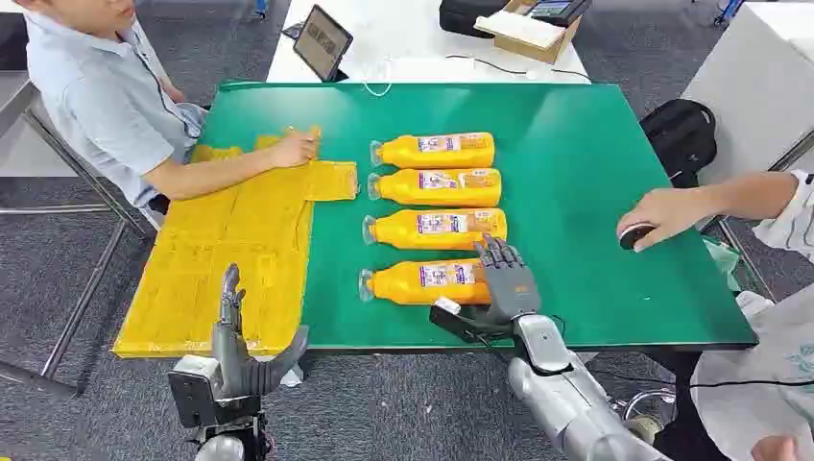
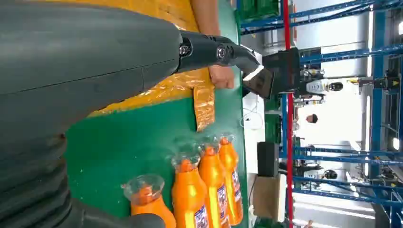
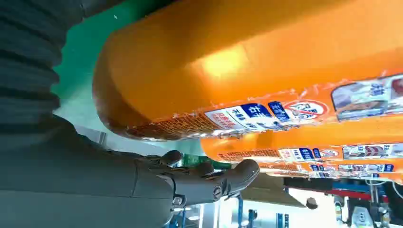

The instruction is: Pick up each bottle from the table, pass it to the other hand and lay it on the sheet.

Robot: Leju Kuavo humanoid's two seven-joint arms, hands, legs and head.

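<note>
Four orange bottles lie side by side on the green table [image 1: 595,173], caps toward the yellow sheet [image 1: 240,240]. My right hand [image 1: 504,279] is at the base end of the nearest bottle [image 1: 422,282], fingers spread and extended beside it, not wrapped around it. In the right wrist view that bottle [image 3: 237,61] looms close, with my right hand's fingers [image 3: 228,178] straight alongside its base. My left hand [image 1: 235,336] hovers open over the sheet's near edge, holding nothing. The left wrist view shows my left hand [image 2: 95,61], the sheet [image 2: 176,90] and the bottle row [image 2: 190,194].
A person at the far left presses a hand [image 1: 293,149] on the sheet's far part. Another person's hand [image 1: 662,211] rests on a small black object [image 1: 635,235] at the table's right side. A tablet [image 1: 322,43] and a box [image 1: 533,29] sit on the white table behind.
</note>
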